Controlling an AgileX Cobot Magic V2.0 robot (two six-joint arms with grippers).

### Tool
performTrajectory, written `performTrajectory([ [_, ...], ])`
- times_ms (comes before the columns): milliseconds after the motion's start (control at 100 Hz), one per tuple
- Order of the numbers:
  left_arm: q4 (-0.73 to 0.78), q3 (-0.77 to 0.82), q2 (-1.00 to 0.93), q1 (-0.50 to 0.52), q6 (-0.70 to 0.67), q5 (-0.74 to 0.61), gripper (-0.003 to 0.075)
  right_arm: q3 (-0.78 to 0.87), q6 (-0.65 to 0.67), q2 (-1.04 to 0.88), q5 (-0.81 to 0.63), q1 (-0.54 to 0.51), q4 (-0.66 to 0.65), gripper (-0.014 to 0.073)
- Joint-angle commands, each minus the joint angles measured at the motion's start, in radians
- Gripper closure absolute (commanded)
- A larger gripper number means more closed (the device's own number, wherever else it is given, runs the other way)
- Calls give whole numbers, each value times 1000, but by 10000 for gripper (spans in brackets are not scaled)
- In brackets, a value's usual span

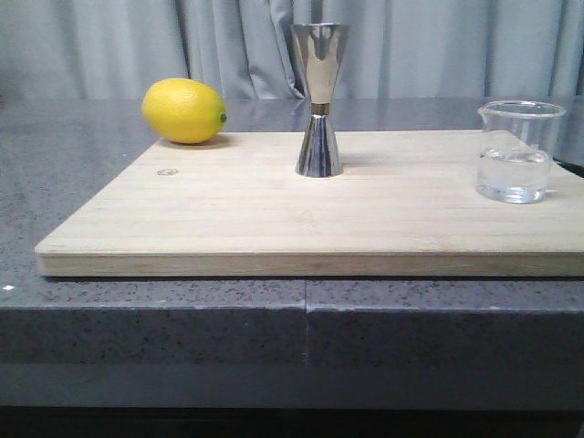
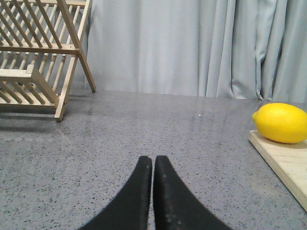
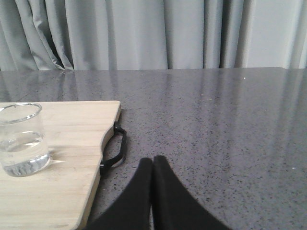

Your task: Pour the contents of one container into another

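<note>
Beaker (image 1: 519,151) stands upright at the right end of the board (image 1: 228,214), near its right edge, with clear liquid filling roughly the lower half. You should treat it as thin, smooth glass: light, rigid, breakable and likely slippery under rubber pads, so squeeze gently. Your best hold looks to be around the wall at mid-height, near the liquid line, from the right side. Its long axis runs vertical and its mouth opens upward; the pouring lip seems to sit on the rim's left, toward the jigger (image 1: 318,99), though that is faint.

That jigger stands upright in the middle of the board, well apart from the beaker, its axis vertical and its upper cone open to the ceiling. It is narrow-footed and polished, so you may tip it with a nudge. A lemon (image 1: 183,110) lies at the far left corner.

Your right pincer (image 3: 152,160) sits closed and empty over the grey surface (image 3: 216,124), right of the board. Your left pincer (image 2: 153,160) is likewise closed and empty, left of the board.
</note>
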Motion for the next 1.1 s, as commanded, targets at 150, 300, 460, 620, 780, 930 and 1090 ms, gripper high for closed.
performTrajectory([
  [150,-8,21,-23,-8,-4,-74,741,25,-8,-18,-88,5,-13,662],
  [300,-8,21,-23,-8,-4,-74,741,25,-8,-18,-88,5,-13,662],
  [460,-10,21,-23,-8,-4,-80,741,25,-8,-18,-90,5,-6,662],
  [620,-92,17,-23,-9,-12,-139,741,21,-8,-18,-110,5,75,662],
  [780,-213,-20,-23,-9,-12,-83,741,-41,-8,-18,-89,5,130,662],
  [930,-241,-121,14,-9,-12,18,741,-136,-8,-5,-48,5,130,662],
  [1090,-241,-289,129,-9,-12,108,741,-257,-8,77,14,5,130,662],
])
